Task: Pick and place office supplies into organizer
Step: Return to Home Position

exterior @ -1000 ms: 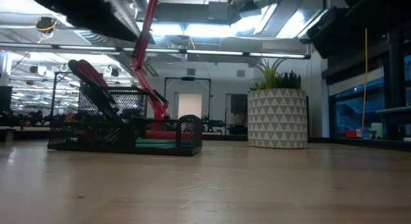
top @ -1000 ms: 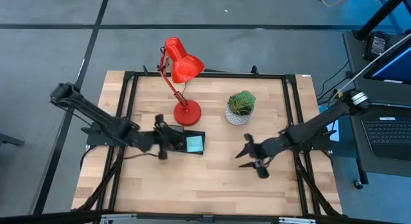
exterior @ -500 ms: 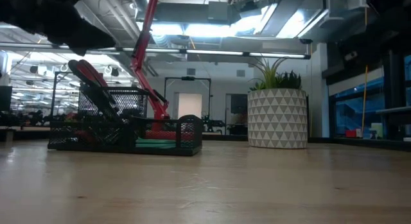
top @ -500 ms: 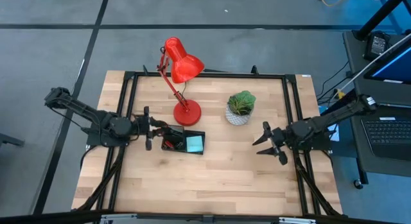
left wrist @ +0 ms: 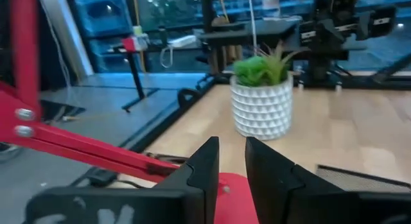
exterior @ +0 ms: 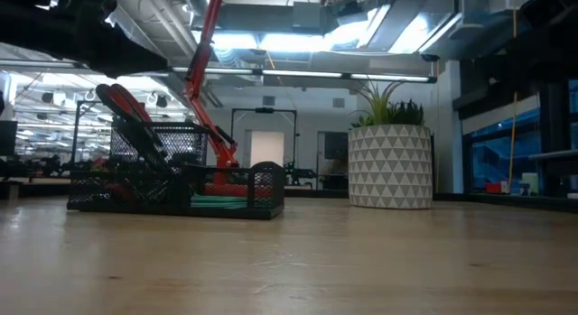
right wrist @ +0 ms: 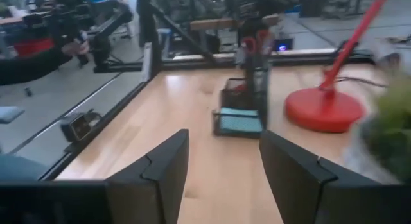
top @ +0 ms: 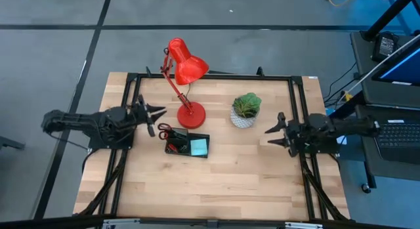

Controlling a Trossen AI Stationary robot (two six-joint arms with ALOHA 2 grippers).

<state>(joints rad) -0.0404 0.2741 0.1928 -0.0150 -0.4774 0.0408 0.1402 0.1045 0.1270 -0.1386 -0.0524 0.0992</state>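
Observation:
The black mesh organizer (top: 186, 143) stands on the wooden table in front of the lamp base. It holds a light blue sticky-note pad (top: 198, 146) and red-handled scissors (exterior: 134, 116), which stand upright in its tall cup. The right wrist view shows the organizer (right wrist: 248, 95) and the pad (right wrist: 239, 121) too. My left gripper (top: 155, 116) hangs level, left of the organizer near the table's left side. Its fingers (left wrist: 205, 169) stand a narrow gap apart with nothing between them. My right gripper (top: 272, 130) is open and empty near the table's right side, pointing toward the organizer.
A red desk lamp stands on its round base (top: 191, 115) just behind the organizer. A green plant in a white pot (top: 245, 111) sits to the right of it. Black frame rails (top: 302, 111) run along the table's edges. Bare wood stretches across the near half (top: 210, 189).
Both arms have drawn back from the table's middle. My left gripper has gone from over the organizer toward the table's left and far side. My right gripper has gone toward the right edge and turned more level. The organizer and what it holds have stayed in place.

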